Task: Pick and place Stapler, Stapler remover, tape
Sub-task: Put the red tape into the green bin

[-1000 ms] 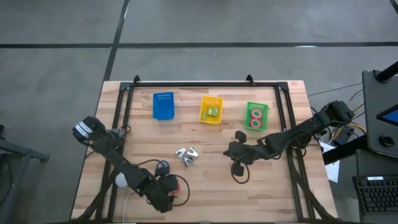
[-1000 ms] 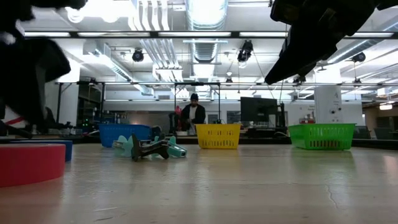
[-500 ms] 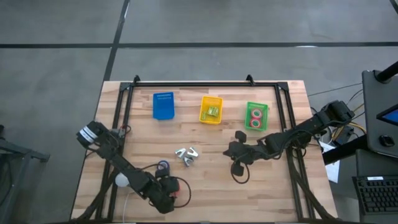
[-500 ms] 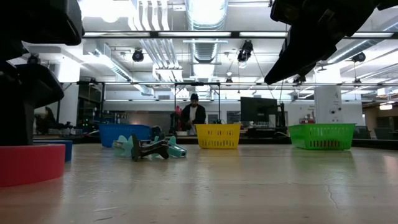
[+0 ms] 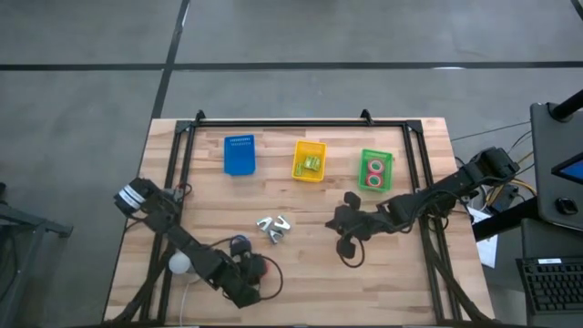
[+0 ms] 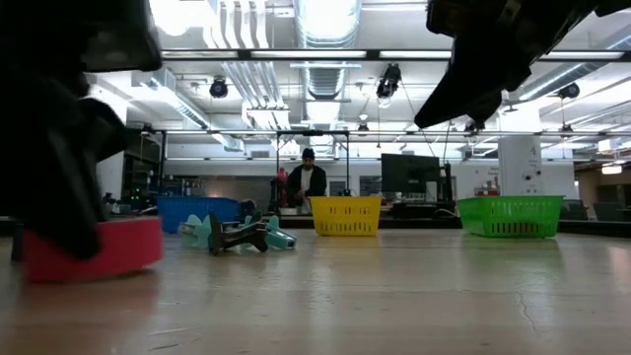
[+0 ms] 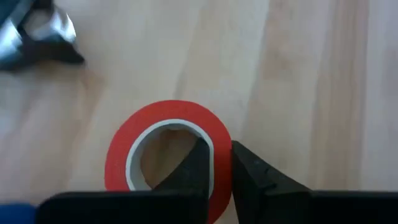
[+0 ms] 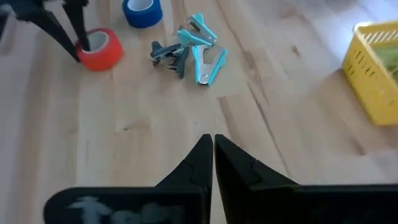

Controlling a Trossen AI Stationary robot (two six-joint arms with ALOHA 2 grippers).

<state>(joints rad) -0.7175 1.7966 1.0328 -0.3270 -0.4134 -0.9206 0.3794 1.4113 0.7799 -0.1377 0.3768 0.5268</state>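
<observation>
Green bin [image 5: 375, 170] holding two red tape rolls [image 5: 373, 174], left fingers [image 7: 198, 165] pinching red tape [image 7: 168, 152], right fingers [image 8: 200, 163] closed, empty.

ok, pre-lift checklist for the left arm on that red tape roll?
1. Grasp: left gripper is shut on the red tape roll, one finger inside the core, one outside the wall. ok.
2. Roll lifted off the table: cannot tell.
3. Neighbours: blue tape roll sits close beside the red one, apart from it. ok.
4. Target: green bin already holds two red rolls; room for a third: cannot tell.
5. Path: right gripper hangs over the table between the roll and the green bin, and the staple removers lie close to that line. not ok.
</observation>
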